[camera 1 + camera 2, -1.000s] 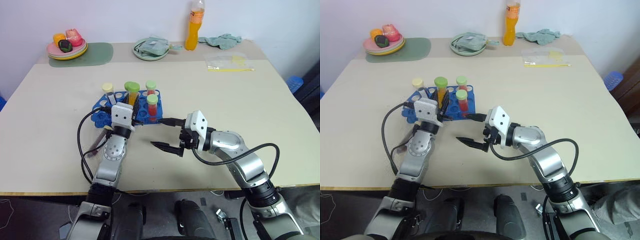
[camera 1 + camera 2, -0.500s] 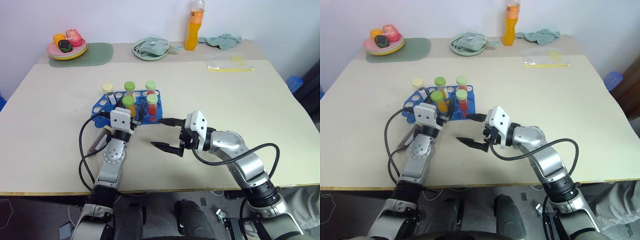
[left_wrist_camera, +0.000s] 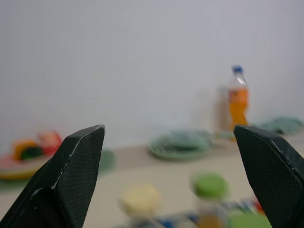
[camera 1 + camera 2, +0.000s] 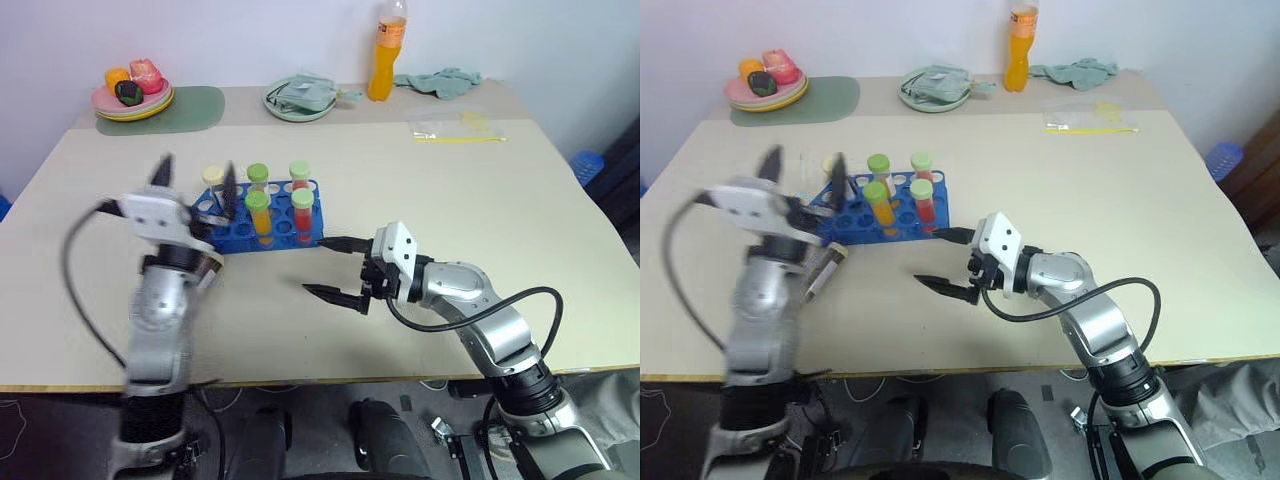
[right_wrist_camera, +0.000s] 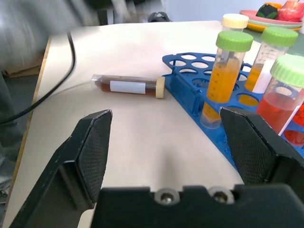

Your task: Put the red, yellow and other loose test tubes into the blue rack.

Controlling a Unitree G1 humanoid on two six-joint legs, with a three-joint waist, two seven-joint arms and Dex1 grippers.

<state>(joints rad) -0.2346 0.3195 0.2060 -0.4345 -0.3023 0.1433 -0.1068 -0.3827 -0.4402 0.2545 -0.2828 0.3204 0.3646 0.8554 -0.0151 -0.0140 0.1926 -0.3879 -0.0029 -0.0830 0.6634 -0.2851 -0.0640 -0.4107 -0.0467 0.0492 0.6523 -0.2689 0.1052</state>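
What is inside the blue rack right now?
The blue rack holds five capped tubes: two yellow-orange, two red, and one cream-capped, its contents unclear. Other holes look empty. A brown tube lies on the table beside it.

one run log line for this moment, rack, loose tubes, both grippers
blue rack: five tubes standing | brown tube: loose, lying on table beside rack | left gripper: open, empty, raised | right gripper: open, empty

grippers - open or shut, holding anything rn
Left gripper: open, holding nothing, raised beside the blue rack.
Right gripper: open, holding nothing.
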